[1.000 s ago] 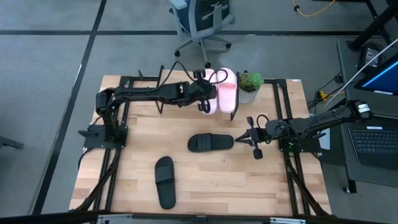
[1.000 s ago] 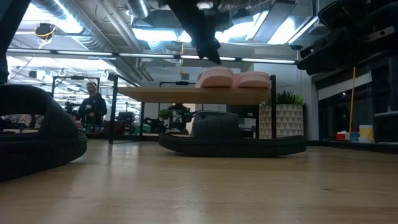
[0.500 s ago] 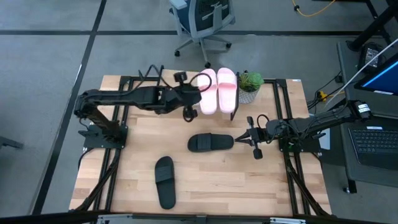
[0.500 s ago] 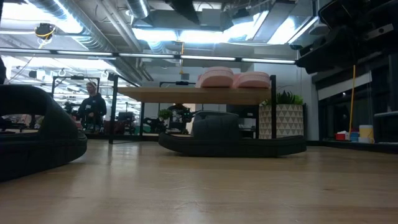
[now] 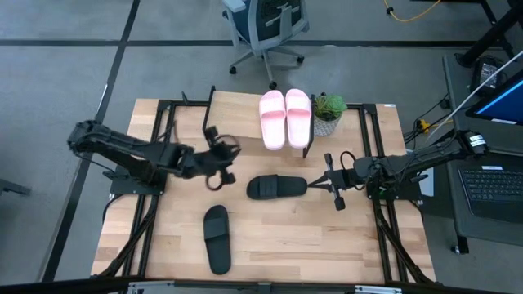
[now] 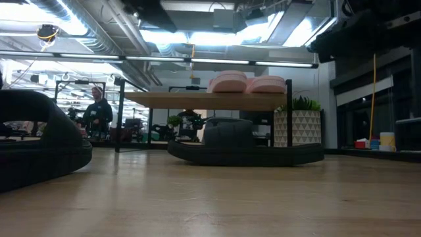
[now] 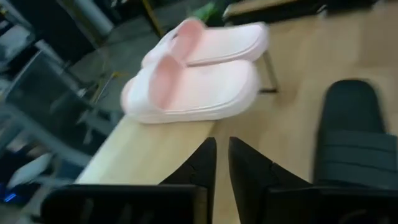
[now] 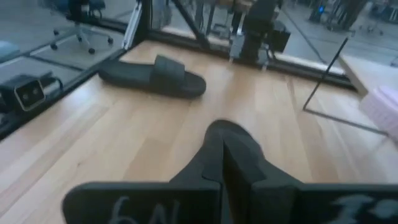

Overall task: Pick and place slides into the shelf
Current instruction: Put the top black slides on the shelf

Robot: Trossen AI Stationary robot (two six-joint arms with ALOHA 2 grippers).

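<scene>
Two pale pink slides lie side by side on the shelf at the table's far edge, soles down on its plank; they also show in the left wrist view. One black slide lies mid-table, and the low view shows it in front of the shelf. The other black slide lies nearer the near edge. My left gripper hovers left of the mid-table slide, fingers shut, holding nothing. My right gripper waits shut just off that slide's right end.
A small potted plant stands at the shelf's right end. Thin black shelf legs stand on the tabletop. Bare wood lies between the two black slides and along the near edge. A person stands in the room behind.
My left gripper has drawn away from the pink slides on the shelf, moving toward the table's left and near edges. It now hovers over bare wood. Both pink slides stay on the shelf top. The black slides have not moved.
</scene>
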